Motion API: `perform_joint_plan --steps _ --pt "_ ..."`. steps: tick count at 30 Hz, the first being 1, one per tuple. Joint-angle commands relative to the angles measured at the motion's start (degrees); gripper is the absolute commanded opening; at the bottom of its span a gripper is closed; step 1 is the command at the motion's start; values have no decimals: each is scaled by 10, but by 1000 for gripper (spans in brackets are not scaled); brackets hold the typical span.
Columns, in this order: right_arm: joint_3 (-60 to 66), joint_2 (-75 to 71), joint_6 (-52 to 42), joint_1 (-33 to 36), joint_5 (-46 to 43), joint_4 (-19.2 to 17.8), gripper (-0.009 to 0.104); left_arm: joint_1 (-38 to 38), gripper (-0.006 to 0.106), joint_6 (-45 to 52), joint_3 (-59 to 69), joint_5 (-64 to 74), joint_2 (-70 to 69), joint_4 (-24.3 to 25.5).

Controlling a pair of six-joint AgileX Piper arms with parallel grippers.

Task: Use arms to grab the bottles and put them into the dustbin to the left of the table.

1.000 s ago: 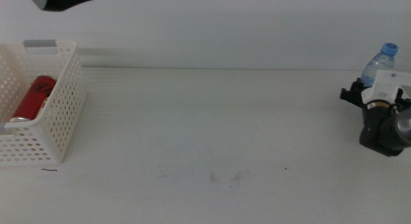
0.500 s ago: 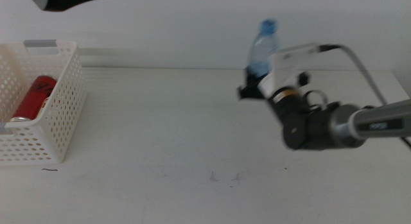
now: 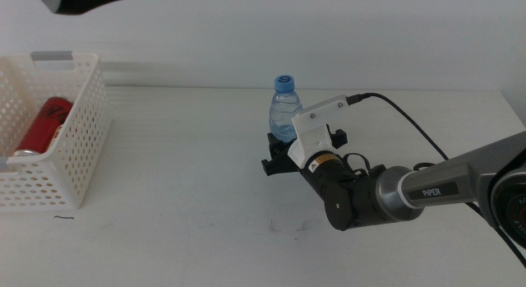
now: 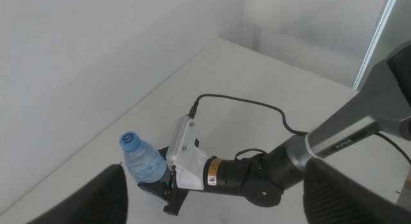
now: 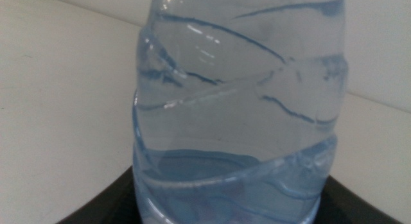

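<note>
A bare robot test bench or lab: a plain white table (image 3: 205,180) against a blank white wall (image 3: 329,32) at twelve o'clock, and a cabled black arm (image 3: 427,188) reaching in from three o'clock.

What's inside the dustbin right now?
A slim red can lies in the dustbin. Its near wall hides part of the floor; the picture's edge cuts off the left side.

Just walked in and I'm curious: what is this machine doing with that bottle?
The right gripper holds a small water bottle upright over the middle of the white table. At the table's left stands a white perforated dustbin with a red can already lying in it. The left gripper hangs high above, open and empty.
</note>
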Motion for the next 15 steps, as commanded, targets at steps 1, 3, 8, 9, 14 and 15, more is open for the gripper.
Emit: perform_joint_plan --steps 1,3,8,9,14,15 --pt "-3 2 0 4 8 -6 3 -1 94 -6 1 -6 0 -1" --pt "-3 2 1 4 24 -6 14 -1 94 -6 1 -6 0 -1" --pt "-3 -11 18 4 92 -2 74 -1 94 -6 1 -6 0 -1" --pt "-2 -19 22 4 115 1 83 -1 94 -6 1 -6 0 -1" --pt "52 -128 32 4 249 75 90 -1 94 -6 1 -6 0 -1" --pt "68 -153 32 4 274 84 89 -1 94 -6 1 -6 0 -1"
